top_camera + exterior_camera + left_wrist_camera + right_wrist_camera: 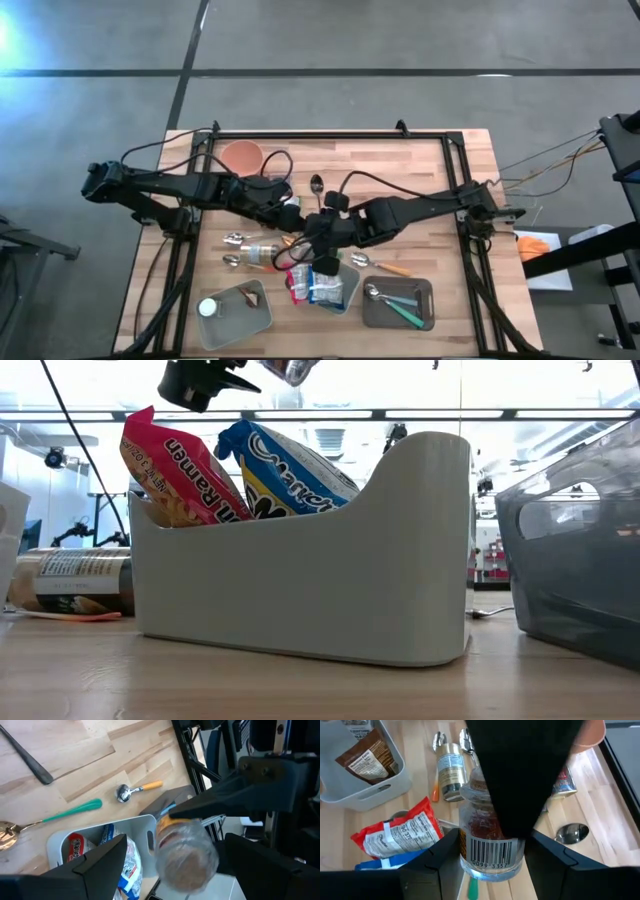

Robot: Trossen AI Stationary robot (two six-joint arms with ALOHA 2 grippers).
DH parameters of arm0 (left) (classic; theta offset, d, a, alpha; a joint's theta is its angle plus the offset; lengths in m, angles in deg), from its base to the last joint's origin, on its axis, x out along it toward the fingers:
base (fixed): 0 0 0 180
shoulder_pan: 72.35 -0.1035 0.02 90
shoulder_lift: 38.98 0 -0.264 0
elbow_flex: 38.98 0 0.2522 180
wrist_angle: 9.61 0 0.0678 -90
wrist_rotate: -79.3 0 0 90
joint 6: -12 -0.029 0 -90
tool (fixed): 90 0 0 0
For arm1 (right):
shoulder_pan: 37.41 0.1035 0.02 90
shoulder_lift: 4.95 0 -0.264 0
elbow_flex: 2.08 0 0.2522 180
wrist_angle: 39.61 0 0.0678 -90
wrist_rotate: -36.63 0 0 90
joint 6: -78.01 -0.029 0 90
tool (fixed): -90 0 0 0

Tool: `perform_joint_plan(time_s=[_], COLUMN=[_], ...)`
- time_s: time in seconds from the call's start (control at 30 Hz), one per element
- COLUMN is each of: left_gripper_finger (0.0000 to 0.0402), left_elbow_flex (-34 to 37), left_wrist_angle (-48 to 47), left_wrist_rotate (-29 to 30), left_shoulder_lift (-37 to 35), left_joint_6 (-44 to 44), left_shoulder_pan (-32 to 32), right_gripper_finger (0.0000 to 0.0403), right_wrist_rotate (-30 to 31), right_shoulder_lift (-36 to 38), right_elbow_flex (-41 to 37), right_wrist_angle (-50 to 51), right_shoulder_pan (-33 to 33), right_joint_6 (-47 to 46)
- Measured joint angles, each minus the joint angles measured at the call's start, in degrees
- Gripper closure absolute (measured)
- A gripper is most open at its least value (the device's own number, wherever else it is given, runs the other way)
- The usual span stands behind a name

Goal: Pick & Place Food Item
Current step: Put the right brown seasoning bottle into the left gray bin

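A clear jar (490,855) with reddish-brown contents and a barcode label hangs above the middle of the table. My right gripper (492,865) is shut on it, fingers pressed against both sides. The left gripper (175,865) stands open around the same jar (185,855), with a gap on one side. One of its dark fingers covers the jar's upper part in the right wrist view. Both grippers meet at the table's centre, left (298,218) and right (322,232). The low view shows only the jar's bottom edge (292,368).
Below the grippers a white bin (352,275) holds ramen packets (185,475). A grey bin (262,318) sits front left and a dark tray (425,290) with utensils front right. An orange bowl (242,155), a lying jar (262,252) and loose spoons (316,185) share the table.
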Motion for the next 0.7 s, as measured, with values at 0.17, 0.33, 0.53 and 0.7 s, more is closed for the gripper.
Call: perform_joint_plan(time_s=[0.17,0.33,0.53,0.7], left_gripper_finger=[0.0061,0.0061,0.0061,0.0062], left_elbow_flex=[0.0,0.0,0.0,0.0], left_wrist_angle=[0.11,0.17,0.17,0.17], left_wrist_rotate=[0.01,-0.75,-0.85,-0.85], left_shoulder_lift=[-0.07,-0.1,-0.09,-0.09], left_joint_6=[-0.38,-1.33,-1.04,-1.11], left_shoulder_pan=[0.0,0.04,0.04,0.09], right_gripper_finger=[0.0225,0.0225,0.0225,0.0225], right_wrist_rotate=[0.03,0.52,2.02,2.04], right_shoulder_lift=[-1.7,-1.62,-1.54,-1.44], right_elbow_flex=[2.97,2.8,2.82,2.82], right_wrist_angle=[0.98,1.51,2.32,1.88], right_shoulder_pan=[0.02,-0.28,-0.75,-0.77], right_joint_6=[0.34,0.05,-0.59,-0.58])
